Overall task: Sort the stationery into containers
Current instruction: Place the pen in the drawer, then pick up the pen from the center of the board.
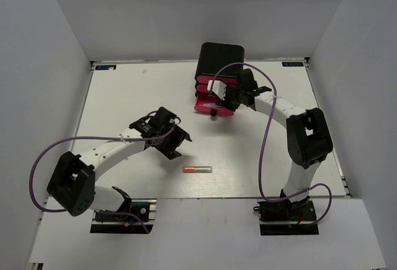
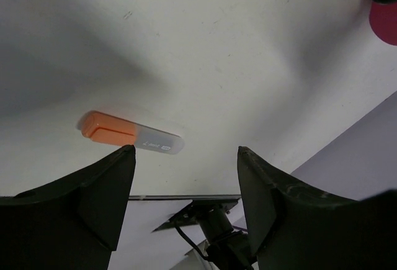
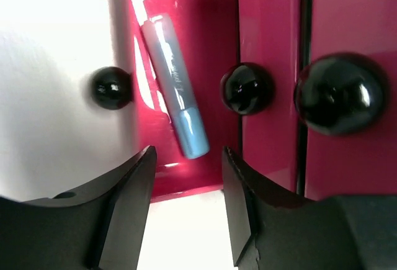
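An orange tube with a translucent end (image 1: 197, 169) (image 2: 130, 133) lies on the white table near the front. My left gripper (image 1: 177, 139) (image 2: 186, 152) hovers open just behind it, nothing between its fingers. The containers are pink drawers in a black box (image 1: 220, 59) at the back. The bottom drawer (image 1: 208, 105) (image 3: 211, 46) is pulled out. A blue tube (image 3: 173, 84) lies inside it. My right gripper (image 1: 232, 99) (image 3: 188, 158) hangs open over that drawer, its fingers apart from the blue tube.
The two upper drawers are shut, their black knobs (image 3: 247, 88) (image 3: 338, 93) beside my right fingers. The open drawer's knob (image 1: 213, 113) (image 3: 111, 87) juts toward the table's middle. Grey walls enclose the white table (image 1: 124, 90) on three sides.
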{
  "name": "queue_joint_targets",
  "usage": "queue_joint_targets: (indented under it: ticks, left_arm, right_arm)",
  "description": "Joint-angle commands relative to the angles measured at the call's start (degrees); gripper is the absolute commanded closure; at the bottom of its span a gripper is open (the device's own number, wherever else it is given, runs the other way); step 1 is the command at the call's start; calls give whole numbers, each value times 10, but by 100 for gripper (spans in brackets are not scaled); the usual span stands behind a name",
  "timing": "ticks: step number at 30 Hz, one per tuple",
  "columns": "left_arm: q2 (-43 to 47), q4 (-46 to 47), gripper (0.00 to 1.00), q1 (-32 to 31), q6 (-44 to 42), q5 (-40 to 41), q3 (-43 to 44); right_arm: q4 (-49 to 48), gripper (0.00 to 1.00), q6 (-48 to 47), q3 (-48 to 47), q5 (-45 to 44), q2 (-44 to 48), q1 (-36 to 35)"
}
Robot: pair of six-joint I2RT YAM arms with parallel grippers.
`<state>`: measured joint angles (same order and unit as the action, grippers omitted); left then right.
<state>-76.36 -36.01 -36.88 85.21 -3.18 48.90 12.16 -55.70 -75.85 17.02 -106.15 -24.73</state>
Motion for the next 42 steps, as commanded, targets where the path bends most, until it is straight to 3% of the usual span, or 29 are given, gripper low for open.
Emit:
queue_joint_targets:
  ticks: [1, 10, 16, 32, 37, 42]
  left_arm:
    - [-24, -56, 24, -1, 13, -33, 42]
    - [-109, -156, 25, -6, 20, -71, 110]
    - [-138, -137, 26, -13, 51, -115, 105]
    - [-212, -67, 26, -59, 101, -108, 72]
    - [-242, -47, 34, -64, 101, -102, 72]
    - [-255, -29, 58, -64, 101, -76, 72]
  right_arm:
    - [-6, 48, 32, 32, 59, 81, 11]
    - [-50, 48, 82, 160, 119, 198, 20]
    - [-64, 48, 99, 187, 131, 224, 27]
    - [-93, 46, 125, 224, 158, 269, 55]
    - [-94, 46, 126, 235, 161, 277, 65]
    - [-96, 46, 127, 246, 167, 289, 80]
